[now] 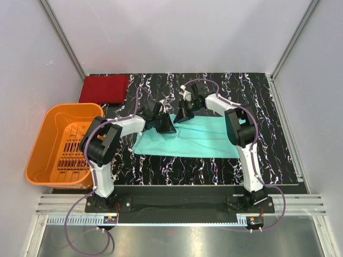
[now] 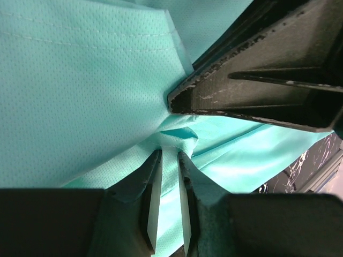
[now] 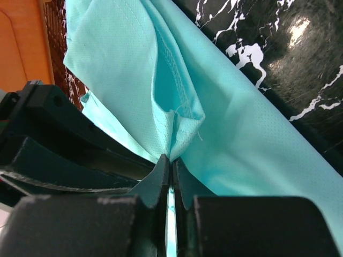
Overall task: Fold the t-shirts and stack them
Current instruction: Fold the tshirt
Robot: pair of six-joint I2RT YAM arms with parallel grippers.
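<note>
The light teal-green t-shirt (image 1: pixel 201 138) lies spread across the middle of the black marbled table (image 1: pixel 278 128). My left gripper (image 1: pixel 165 126) and my right gripper (image 1: pixel 184 114) meet over its back left part, close together. In the left wrist view the left gripper (image 2: pixel 170 154) is nearly shut, with a bunched fold of the teal shirt (image 2: pixel 80 96) between its fingers. In the right wrist view the right gripper (image 3: pixel 171 159) is shut tight on a hemmed fold of the teal shirt (image 3: pixel 252 144). The dark red t-shirt (image 1: pixel 104 88) lies folded at the back left corner.
An orange slatted basket (image 1: pixel 48 128) stands off the table's left edge, beside the left arm. White walls close in the back and both sides. The right gripper's black body (image 2: pixel 268 80) sits just past the left fingertips.
</note>
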